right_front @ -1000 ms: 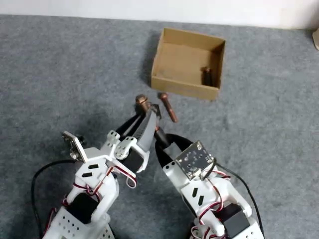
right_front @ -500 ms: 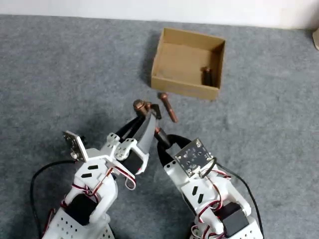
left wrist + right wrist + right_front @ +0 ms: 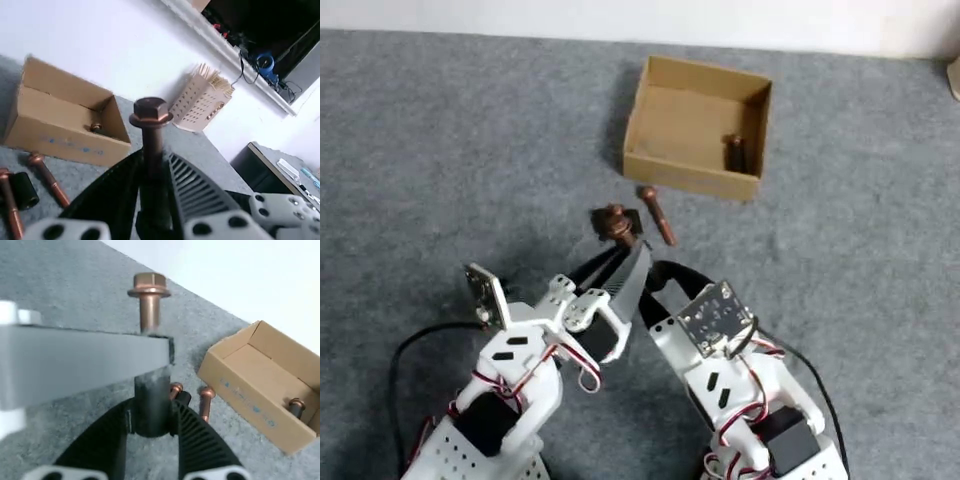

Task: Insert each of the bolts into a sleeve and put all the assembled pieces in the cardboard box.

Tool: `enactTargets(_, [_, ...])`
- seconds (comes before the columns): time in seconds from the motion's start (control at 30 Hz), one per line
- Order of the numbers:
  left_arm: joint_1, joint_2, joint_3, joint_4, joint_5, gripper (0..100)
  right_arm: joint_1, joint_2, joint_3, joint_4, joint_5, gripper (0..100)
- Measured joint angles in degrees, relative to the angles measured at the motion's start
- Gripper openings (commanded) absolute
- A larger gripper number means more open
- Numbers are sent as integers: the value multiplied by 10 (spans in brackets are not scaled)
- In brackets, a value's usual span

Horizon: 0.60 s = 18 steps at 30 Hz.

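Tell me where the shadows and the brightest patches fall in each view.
High view: even light, and the cardboard box throws a soft shadow on the grey carpet beside it. Left wrist view: the held bolt stands dark against a bright white wall. Right wrist view: the wall is washed white, and the black gripper fingers are the darkest patch.

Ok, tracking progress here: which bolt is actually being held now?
The head-up bolt in the left gripper; the rest lie on the carpet or sit in the cardboard box.
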Motion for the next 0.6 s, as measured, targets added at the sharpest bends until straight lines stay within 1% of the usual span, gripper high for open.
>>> enactTargets(0.27, [-2, 0, 1, 2, 0, 17, -4, 0, 0, 0, 0, 5])
enactTargets(0.3, [-8, 0, 1, 2, 0, 39, -4, 0, 0, 0, 0, 5])
enactTargets(0.37, [-39, 0, 0, 2, -6, 124, -3, 0, 0, 0, 0, 5])
enactTargets(0.47, [-69, 1, -4, 4, -54, 265, 8, 0, 0, 0, 0, 5])
enactTargets(0.53, [-79, 4, -3, 11, -76, 306, 11, 0, 0, 0, 0, 5])
enactTargets(0.6, [-79, 2, -3, 28, -85, 303, 14, -1, -1, 0, 0, 5])
